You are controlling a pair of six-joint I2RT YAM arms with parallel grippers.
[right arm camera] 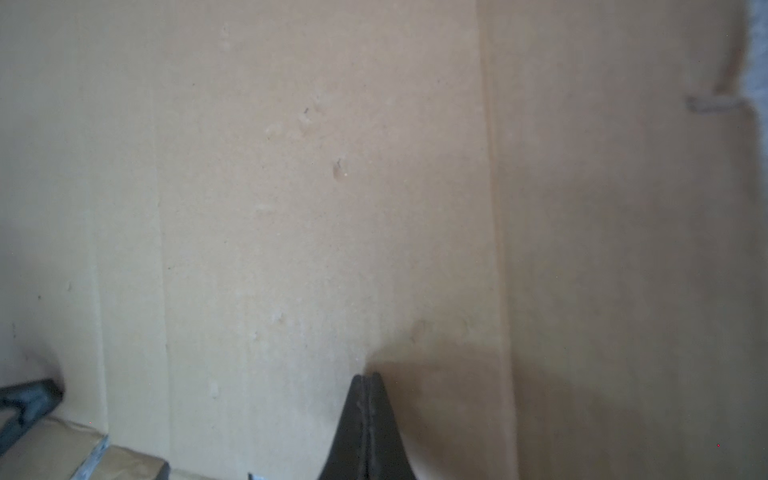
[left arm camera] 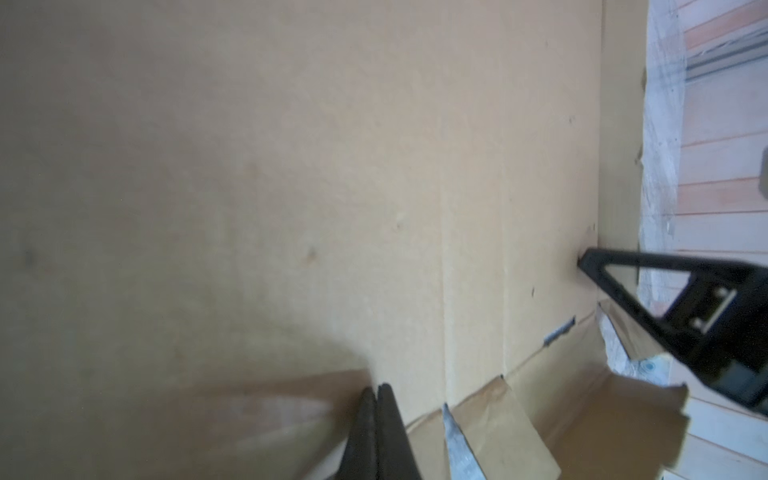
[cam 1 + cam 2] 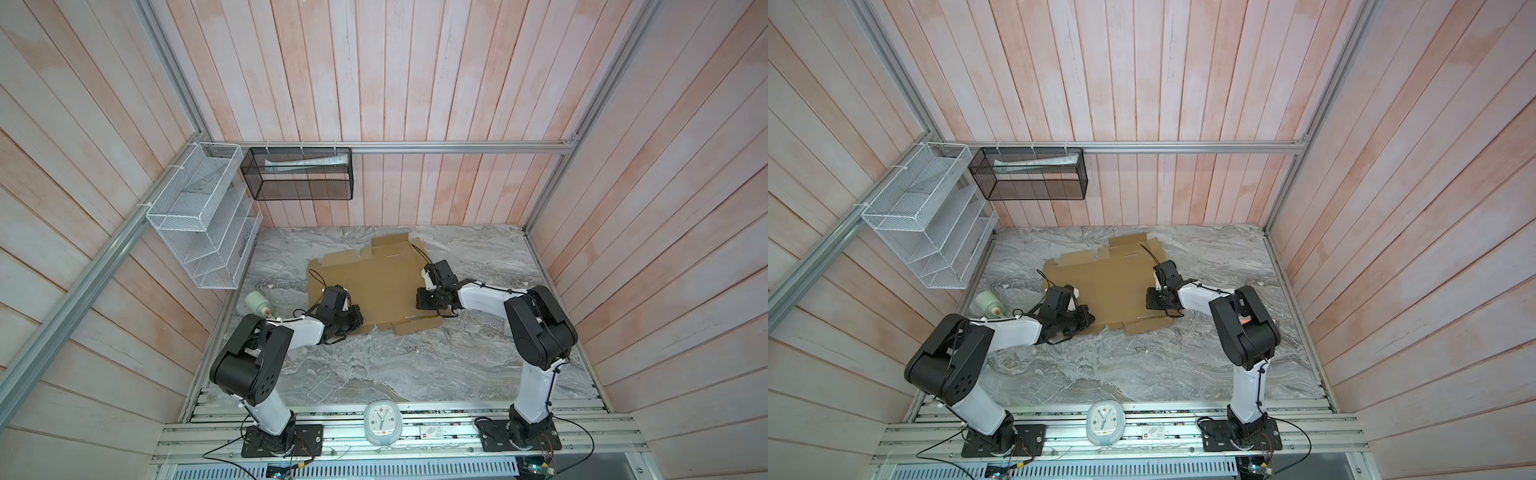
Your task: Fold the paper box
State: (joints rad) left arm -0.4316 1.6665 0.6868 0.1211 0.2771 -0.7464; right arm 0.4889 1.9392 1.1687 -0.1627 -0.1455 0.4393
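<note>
The paper box [image 3: 374, 278] [image 3: 1108, 278] is a flat brown die-cut cardboard sheet lying unfolded on the marble table, with flaps at its far and near edges. My left gripper [image 3: 356, 320] [image 3: 1088, 318] is over the sheet's near left corner. In the left wrist view its jaws [image 2: 376, 388] are shut with nothing between them, tips down at the cardboard [image 2: 291, 166]. My right gripper [image 3: 420, 300] [image 3: 1150, 300] is at the sheet's right edge. It is also shut and empty [image 1: 366, 376], with its tips at the cardboard [image 1: 291, 208]. The right gripper's fingers [image 2: 590, 259] also show in the left wrist view.
A white bottle-like object [image 3: 257, 303] lies on the table left of the sheet. A white mesh rack [image 3: 199, 216] and a black mesh basket [image 3: 297, 172] hang on the walls at the back left. A pale clock [image 3: 382, 424] sits on the front rail between the arm bases.
</note>
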